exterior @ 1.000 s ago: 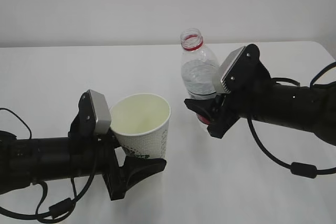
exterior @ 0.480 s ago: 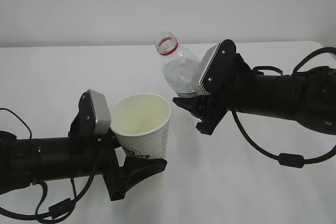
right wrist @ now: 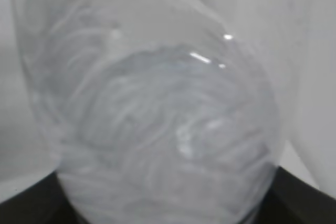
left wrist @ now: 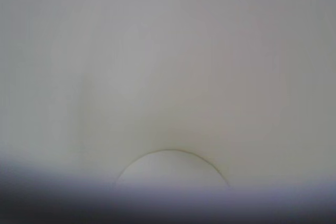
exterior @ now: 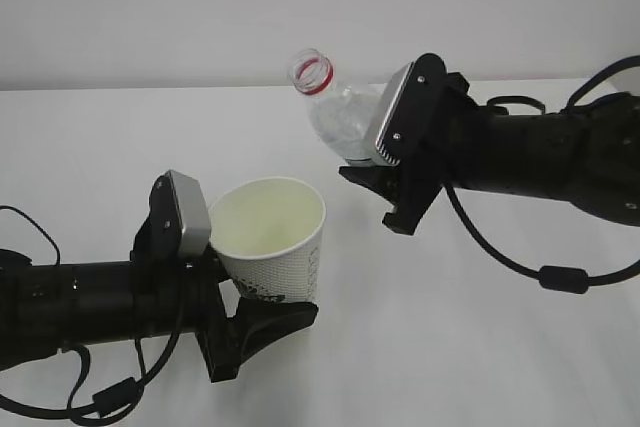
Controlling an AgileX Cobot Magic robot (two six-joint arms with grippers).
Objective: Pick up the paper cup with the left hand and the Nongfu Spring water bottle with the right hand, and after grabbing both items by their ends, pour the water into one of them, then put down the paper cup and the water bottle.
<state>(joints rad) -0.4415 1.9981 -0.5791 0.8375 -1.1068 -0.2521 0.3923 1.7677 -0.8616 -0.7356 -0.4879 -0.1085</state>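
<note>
The paper cup [exterior: 272, 239] is held off the table, leaning a little to the right, mouth up. My left gripper [exterior: 268, 293] is shut on its lower end. In the left wrist view I see only the cup's cream inside [left wrist: 168, 77] and its round bottom. My right gripper [exterior: 376, 185] is shut on the lower part of the Nongfu Spring water bottle [exterior: 342, 119]. The bottle leans left, and its open red-ringed mouth [exterior: 312, 70] is above and just right of the cup's rim. No stream of water shows. The clear bottle [right wrist: 157, 124] fills the right wrist view.
The white table [exterior: 480, 347] runs back to a pale wall. Black cables loop below both arms, one by the left arm [exterior: 110, 397] and one under the right arm [exterior: 560, 277].
My right arm has carried the bottle up and to the left, and tipped its mouth over towards the cup. The left arm and the cup have stayed still.
</note>
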